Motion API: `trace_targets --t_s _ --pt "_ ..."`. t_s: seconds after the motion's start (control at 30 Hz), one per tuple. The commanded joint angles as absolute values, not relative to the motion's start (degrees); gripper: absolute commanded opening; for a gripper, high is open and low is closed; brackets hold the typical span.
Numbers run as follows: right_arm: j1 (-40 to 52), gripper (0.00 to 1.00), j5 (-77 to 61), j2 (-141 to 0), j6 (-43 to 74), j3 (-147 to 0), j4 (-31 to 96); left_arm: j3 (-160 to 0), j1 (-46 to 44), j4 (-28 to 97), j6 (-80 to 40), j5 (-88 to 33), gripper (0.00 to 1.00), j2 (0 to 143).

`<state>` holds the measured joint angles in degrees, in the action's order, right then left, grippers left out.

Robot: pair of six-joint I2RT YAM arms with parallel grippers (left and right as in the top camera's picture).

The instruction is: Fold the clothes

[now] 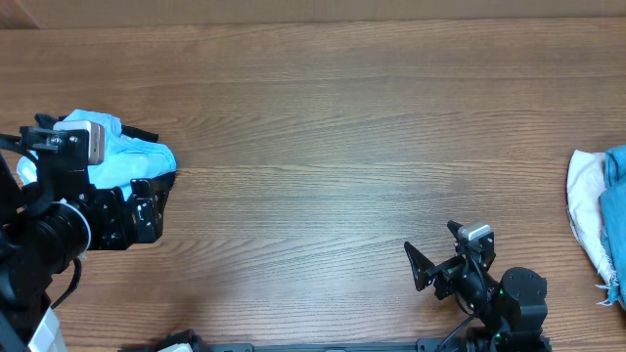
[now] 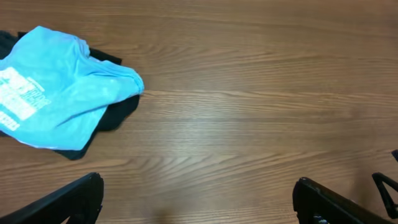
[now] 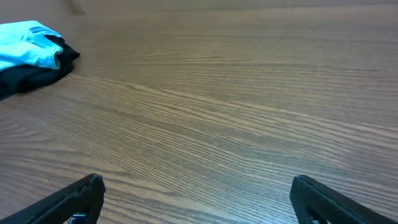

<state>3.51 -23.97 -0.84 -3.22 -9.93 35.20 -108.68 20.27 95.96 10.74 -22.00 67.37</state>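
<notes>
Though crumpled, blue shirt (image 2: 59, 99) on woodgrain table (image 2: 261, 112).

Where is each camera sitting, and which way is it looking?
Overhead: above the table, looking straight down; shows the left arm by the blue shirt, the right arm, and more clothes at the right edge.
Left wrist: on the left arm, looking down at the shirt lying on a black garment; its open jaws show at the bottom.
Right wrist: on the right arm, low, looking across the table toward the shirt; open jaws at the bottom.
Shared: all three see the blue shirt.
</notes>
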Motion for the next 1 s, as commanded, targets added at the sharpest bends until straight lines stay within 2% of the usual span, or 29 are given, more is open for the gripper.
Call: trace_targets --t_s 0.0,0.2,0.27,0.37,0.47,0.57,0.77,0.97 --pt "3.9 1.00 -24.0 -0.2 -3.4 -9.3 34.9 -108.6 18.9 95.7 11.2 -21.9 1.00 67.7" --pt "3.9 1.00 -24.0 -0.2 -3.4 -9.3 34.9 -108.6 18.3 95.6 11.2 -21.8 1.00 67.8" --pt "3.9 1.00 -24.0 -0.2 -3.4 -9.3 34.9 -107.2 18.3 90.9 13.6 -20.5 1.00 65.1" --pt "3.9 1.00 -24.0 -0.2 -3.4 -9.3 34.9 -89.4 13.6 69.2 19.7 -25.6 1.00 54.2" --pt "3.9 1.00 -24.0 -0.2 -3.4 -9.3 34.9 -63.2 9.3 52.0 19.7 -26.9 1.00 39.1" --pt "3.9 1.00 -24.0 -0.2 -3.4 -9.3 34.9 -46.6 9.0 42.3 19.7 -27.6 1.00 27.6" --pt "3.9 1.00 -24.0 -0.2 -3.4 -9.3 34.9 -23.6 9.0 33.6 19.7 -31.6 1.00 6.8" --pt "3.9 1.00 -24.0 -0.2 -3.4 -9.3 34.9 -12.9 9.0 25.8 19.7 -34.4 1.00 1.8"
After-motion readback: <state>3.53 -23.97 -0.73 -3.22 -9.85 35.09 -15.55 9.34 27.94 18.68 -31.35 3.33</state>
